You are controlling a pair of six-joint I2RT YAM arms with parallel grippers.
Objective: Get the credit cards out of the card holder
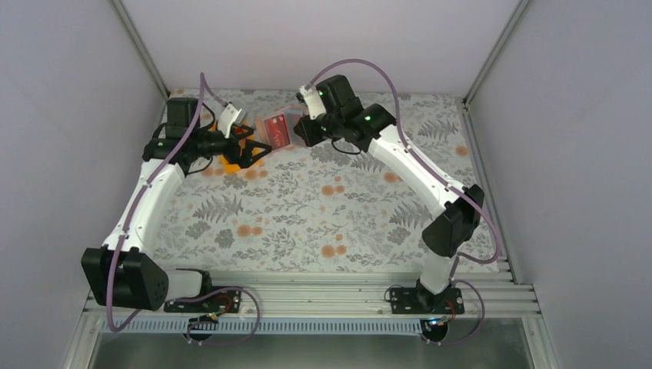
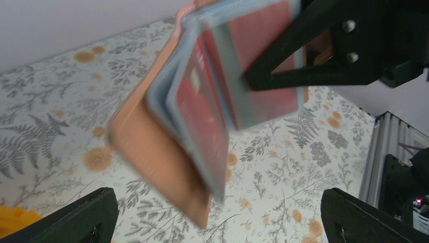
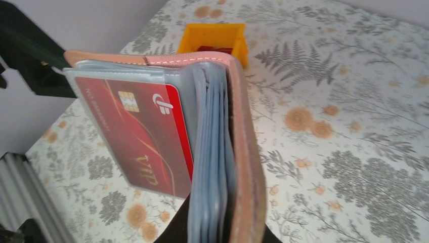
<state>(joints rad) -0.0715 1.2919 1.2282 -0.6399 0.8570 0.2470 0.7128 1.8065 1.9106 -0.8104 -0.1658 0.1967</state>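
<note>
now my right gripper (image 1: 301, 132) clamps the card holder (image 3: 245, 152) aloft; left gripper (image 1: 254, 151) gapes wide, so next i'd pinch the red credit card (image 3: 136, 134) and pull.

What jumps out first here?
A tan card holder, fanned open, is pinched in the right gripper above the far side of the table, a red credit card showing in its clear sleeve. The left gripper stands wide open beside it, near a small orange tray.
</note>
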